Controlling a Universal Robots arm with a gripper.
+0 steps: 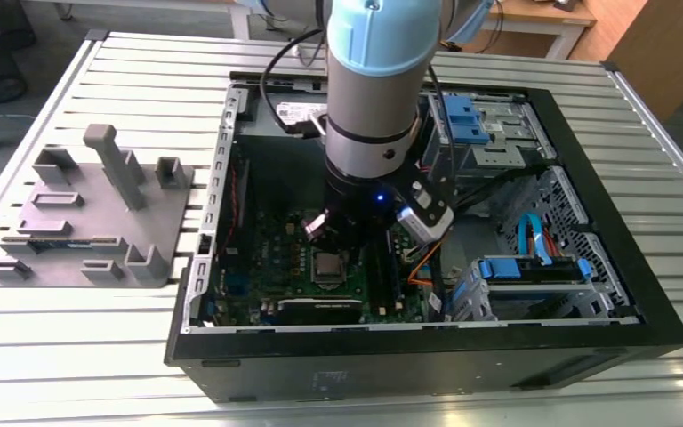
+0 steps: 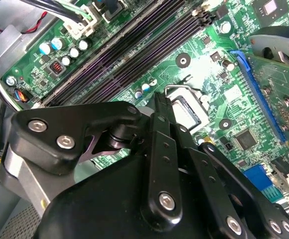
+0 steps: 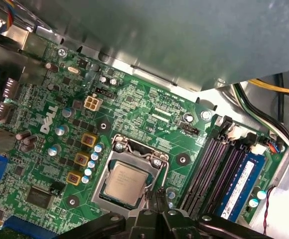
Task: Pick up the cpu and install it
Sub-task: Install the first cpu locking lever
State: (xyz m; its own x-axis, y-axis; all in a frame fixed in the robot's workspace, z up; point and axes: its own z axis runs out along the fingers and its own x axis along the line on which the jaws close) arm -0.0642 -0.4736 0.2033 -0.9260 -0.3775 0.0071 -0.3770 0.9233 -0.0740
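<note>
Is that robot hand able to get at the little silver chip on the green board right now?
Probably yes. The cpu lies uncovered in its socket frame, and the hand hangs just over that spot on the motherboard with nothing between them.

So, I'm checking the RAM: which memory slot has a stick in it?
The slot farthest from the cpu, in the first wrist view: it holds a bluish memory stick with white labels. The slots nearer the cpu are bare and dark.
</note>
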